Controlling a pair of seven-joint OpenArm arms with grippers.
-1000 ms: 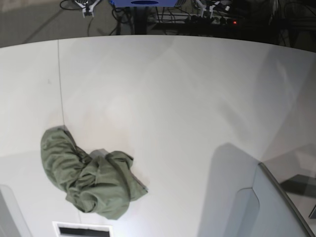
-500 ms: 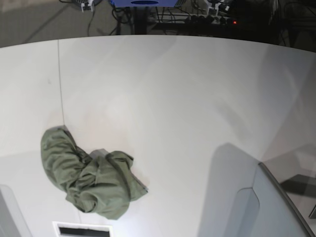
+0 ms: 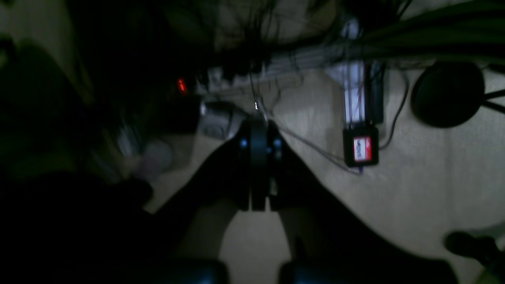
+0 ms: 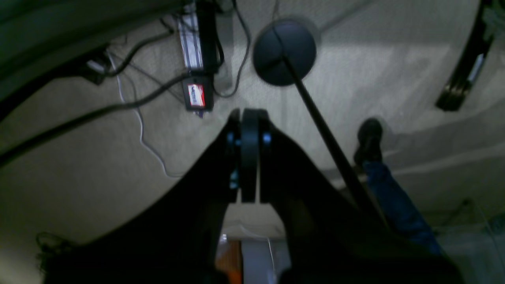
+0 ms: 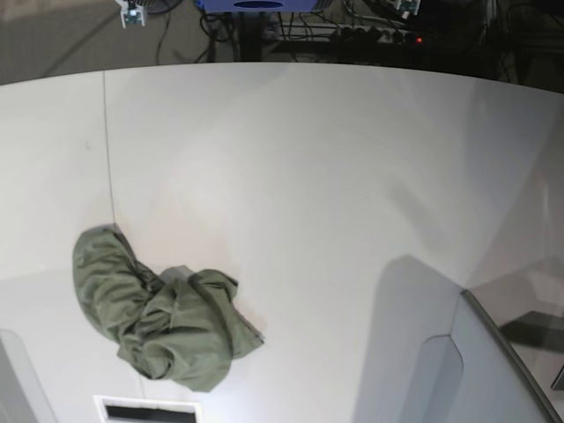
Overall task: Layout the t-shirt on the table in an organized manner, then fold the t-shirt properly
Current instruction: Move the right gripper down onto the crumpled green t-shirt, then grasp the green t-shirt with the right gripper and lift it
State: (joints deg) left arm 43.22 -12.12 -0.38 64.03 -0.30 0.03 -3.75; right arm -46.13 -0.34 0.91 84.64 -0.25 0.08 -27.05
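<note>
Lying in a crumpled heap near the lower left of the base view, the t-shirt [image 5: 159, 322] rests on the table [image 5: 317, 194], bunched into folds with one lobe reaching up toward a thin dark seam line [image 5: 107, 145] that runs down the white surface. Neither arm touches the cloth; both are well away from it. In the left wrist view, the left gripper [image 3: 258, 130] has its two dark jaws pressed together with nothing between them, pointing over a dim floor strewn with cables [image 3: 315, 146], a small black box with a red-and-white label [image 3: 360, 146] and a round black base [image 3: 447, 94]. In the right wrist view, the right gripper [image 4: 248, 130] likewise has its jaws closed flat on each other, empty, above a pale floor where a round black stand base [image 4: 284, 53] with a slanting pole, the same kind of labelled box [image 4: 196, 95] and a person's dark shoe and blue trouser leg [image 4: 388, 189] show. A grey angled panel [image 5: 480, 370] sits at the lower right of the base view.
</note>
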